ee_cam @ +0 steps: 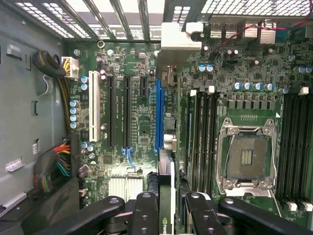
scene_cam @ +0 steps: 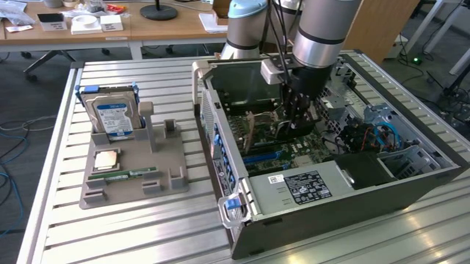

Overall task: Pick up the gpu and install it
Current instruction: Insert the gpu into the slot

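Green-edged gpu [ee_cam: 165,178], seen edge-on: your pincer [ee_cam: 168,203] is partly closed on it, a finger pressed to each face, down inside the open computer case [scene_cam: 353,209] on the counter [scene_cam: 132,231]. Step in hand, as I judge it: install, with the card gripped but not yet seated. The blue slot [ee_cam: 158,115] lies beneath and just beyond the pincer, nearly in line with the card. Seating calls for you to hold the card's edge square over that slot and press straight down.

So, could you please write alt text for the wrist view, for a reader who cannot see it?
The gripper holds the gpu edge-on above a green motherboard inside an open computer case, roughly in line with a long blue expansion slot. An empty processor socket lies further across the board.
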Robot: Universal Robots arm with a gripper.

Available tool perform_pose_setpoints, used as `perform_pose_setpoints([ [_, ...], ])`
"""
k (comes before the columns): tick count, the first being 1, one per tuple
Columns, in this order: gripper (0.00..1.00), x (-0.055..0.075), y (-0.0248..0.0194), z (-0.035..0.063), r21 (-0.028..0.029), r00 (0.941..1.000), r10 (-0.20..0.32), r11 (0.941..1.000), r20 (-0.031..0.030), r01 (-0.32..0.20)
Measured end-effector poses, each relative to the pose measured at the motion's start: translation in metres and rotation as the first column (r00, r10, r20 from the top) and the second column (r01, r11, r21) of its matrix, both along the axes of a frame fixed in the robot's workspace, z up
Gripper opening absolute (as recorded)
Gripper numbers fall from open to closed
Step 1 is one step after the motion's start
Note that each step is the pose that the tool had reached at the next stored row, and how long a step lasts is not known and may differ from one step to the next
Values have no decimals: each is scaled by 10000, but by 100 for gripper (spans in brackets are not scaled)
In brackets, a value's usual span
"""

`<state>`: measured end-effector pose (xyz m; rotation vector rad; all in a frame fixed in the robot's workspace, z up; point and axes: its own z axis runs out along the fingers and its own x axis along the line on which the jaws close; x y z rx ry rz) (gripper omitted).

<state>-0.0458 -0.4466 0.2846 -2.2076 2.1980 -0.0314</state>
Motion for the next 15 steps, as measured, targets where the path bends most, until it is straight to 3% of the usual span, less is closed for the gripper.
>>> perform_pose_setpoints([
  [15, 26, -107, 0, -2, 1, 10000, 0, 10000, 18, 0],
])
